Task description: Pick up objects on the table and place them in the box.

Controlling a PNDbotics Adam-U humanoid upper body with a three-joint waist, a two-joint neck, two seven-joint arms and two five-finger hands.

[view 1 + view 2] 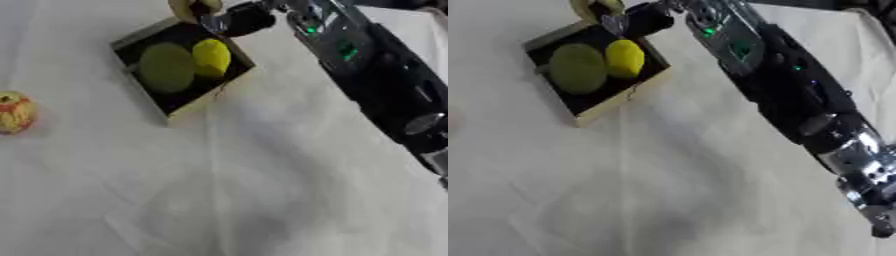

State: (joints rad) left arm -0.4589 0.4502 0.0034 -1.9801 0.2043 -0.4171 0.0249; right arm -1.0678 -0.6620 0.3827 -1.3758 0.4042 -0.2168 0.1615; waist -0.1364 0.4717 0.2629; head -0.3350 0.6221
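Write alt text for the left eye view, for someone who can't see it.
The robot's right hand holds a yellowish object at the far edge of a pale wooden box with a black inside that contains a green fruit and a yellow fruit. A red-and-yellow apple sits on the white cloth at left.

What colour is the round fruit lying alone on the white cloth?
The round fruit is yellow streaked with red, best seen in the left eye view.

No words, labels, brands or numbers can be read anywhere. The only signs are small green lights glowing on the right arm (346,50), toward one o'clock; nothing is printed beside them that can be made out.
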